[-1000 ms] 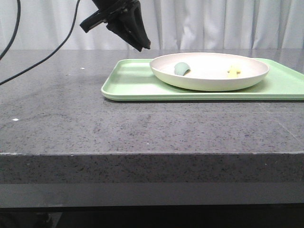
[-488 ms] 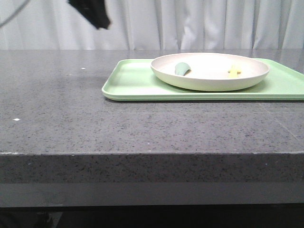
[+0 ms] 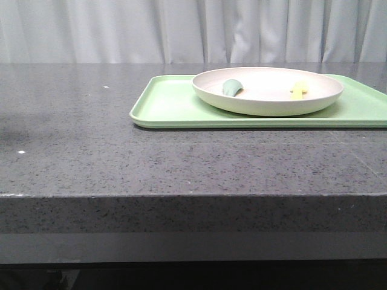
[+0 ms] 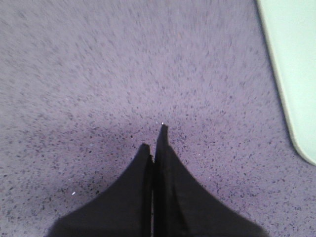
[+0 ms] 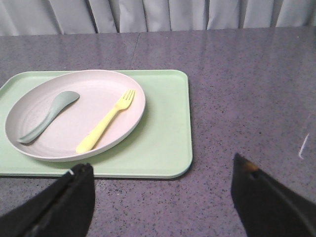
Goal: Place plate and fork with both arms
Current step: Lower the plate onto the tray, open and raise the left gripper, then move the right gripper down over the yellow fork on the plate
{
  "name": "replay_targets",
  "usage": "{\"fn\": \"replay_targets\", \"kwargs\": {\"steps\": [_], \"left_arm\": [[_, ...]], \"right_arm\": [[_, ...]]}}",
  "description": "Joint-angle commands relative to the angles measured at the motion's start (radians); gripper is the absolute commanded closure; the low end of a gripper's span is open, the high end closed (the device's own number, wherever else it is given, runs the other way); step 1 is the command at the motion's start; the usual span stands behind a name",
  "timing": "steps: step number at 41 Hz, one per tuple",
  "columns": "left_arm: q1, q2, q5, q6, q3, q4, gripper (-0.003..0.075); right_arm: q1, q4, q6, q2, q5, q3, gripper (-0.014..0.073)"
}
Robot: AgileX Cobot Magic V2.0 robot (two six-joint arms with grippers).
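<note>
A large round matte plate (image 5: 74, 116) is cream-white with a faint pink tint, sitting in the centre left of the right wrist view. On it, a slim plastic fork (image 5: 106, 121) is pale yellow, and a small curved spoon-like piece (image 5: 48, 116) is muted teal-green. The flat rectangular tray (image 5: 165, 123) is light mint green. The stone tabletop (image 3: 121, 157) is dark grey with fine black and white speckles. The pleated curtain (image 3: 121, 30) across the top is pale grey-white. The gripper fingers (image 4: 165, 163) are plain black.
</note>
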Motion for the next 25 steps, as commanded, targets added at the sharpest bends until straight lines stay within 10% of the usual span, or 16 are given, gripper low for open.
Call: {"fn": "replay_targets", "kwargs": {"steps": [1, 25], "left_arm": [[-0.001, -0.168, -0.210, -0.011, 0.120, -0.015, 0.0738], [-0.013, -1.141, -0.469, -0.007, 0.662, 0.123, 0.0738]], "right_arm": [[-0.001, 0.002, 0.000, 0.011, -0.084, -0.029, 0.0002], [-0.001, 0.002, 0.000, 0.097, -0.120, -0.035, 0.0002]]}}
